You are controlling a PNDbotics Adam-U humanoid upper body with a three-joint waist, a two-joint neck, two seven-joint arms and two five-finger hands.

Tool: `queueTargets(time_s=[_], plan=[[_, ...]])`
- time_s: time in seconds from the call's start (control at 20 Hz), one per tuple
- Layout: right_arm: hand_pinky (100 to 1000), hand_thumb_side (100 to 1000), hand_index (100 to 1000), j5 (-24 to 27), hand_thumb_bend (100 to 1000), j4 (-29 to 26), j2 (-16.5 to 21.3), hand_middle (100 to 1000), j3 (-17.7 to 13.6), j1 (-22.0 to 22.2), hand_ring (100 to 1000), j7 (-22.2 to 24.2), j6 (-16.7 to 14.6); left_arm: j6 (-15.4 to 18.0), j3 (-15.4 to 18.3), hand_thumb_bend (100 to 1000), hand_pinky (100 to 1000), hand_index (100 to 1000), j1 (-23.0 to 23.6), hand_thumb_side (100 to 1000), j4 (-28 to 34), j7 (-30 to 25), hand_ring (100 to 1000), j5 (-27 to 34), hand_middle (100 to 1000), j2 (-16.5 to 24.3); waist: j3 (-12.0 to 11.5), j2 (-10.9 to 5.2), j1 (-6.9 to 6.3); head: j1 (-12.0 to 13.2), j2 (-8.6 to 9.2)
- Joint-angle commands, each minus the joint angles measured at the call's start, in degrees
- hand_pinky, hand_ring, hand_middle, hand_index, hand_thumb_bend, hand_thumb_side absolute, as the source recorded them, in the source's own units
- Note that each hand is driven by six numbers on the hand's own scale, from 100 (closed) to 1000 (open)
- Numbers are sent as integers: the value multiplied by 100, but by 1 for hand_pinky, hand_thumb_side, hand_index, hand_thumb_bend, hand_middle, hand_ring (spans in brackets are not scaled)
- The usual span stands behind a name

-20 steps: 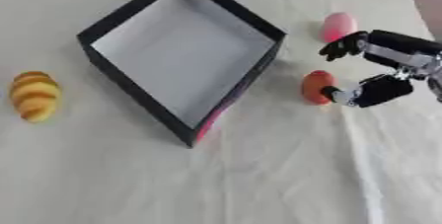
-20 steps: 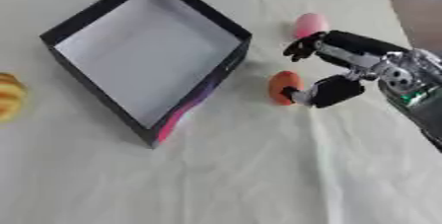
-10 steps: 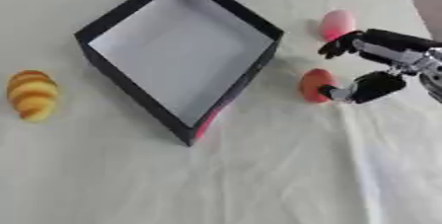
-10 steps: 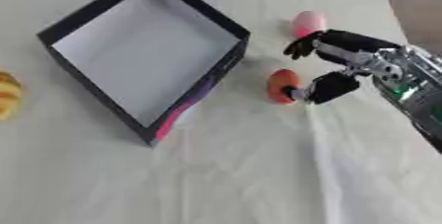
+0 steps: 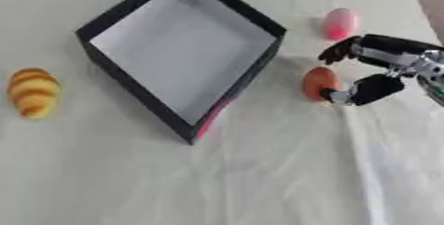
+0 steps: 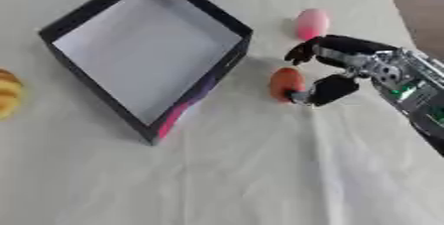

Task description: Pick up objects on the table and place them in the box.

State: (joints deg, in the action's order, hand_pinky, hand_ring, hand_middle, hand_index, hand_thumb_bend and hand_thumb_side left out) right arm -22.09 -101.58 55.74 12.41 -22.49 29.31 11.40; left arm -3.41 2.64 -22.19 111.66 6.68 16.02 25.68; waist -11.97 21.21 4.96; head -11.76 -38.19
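An orange-red oval object [image 5: 317,83] lies on the white cloth just right of the black box [image 5: 113,19], which has a white inside. My right hand [image 6: 349,65] comes in from the right and brackets the oval. Its thumb [image 5: 343,95] touches the oval's lower right side. The fingers [image 5: 332,53] arch above the oval's far side, a little apart from it, so the hand is open. A pink egg-shaped object [image 5: 339,23] lies farther back, beyond the fingers. A yellow-brown bread-like piece [image 5: 32,91] lies far left of the box. My left hand shows in neither view.
The box stands askew, one corner pointing toward me, with a pink patch [image 5: 212,117] on its near right wall. The cloth [image 5: 260,179] has folds running down the right side. A brown strip [image 6: 420,11] shows at the far right edge.
My right hand has crept left toward the orange-red oval, and its thumb now touches it. The oval, the pink object and the bread have stayed put.
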Motion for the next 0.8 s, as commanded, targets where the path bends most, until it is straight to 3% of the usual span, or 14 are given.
queueTargets(time_s=[0.05,0.55,0.8], plan=[[878,487,876,-7,363,65,150,772,-8,-95,861,116,-32,14,12,182,929,839,-64,812,90,-33,928,-19,928,96,-2,-10,-69,-13,-10],[877,505,874,-271,397,546,36,774,170,-278,862,266,-119,14,-6,183,930,840,-76,812,90,-57,929,-13,928,80,-25,-6,-70,-52,13],[869,468,838,-257,379,653,-15,727,229,-331,846,256,-146,7,-19,184,930,840,-82,813,84,-74,929,-13,929,71,-43,-5,-68,-71,18]])
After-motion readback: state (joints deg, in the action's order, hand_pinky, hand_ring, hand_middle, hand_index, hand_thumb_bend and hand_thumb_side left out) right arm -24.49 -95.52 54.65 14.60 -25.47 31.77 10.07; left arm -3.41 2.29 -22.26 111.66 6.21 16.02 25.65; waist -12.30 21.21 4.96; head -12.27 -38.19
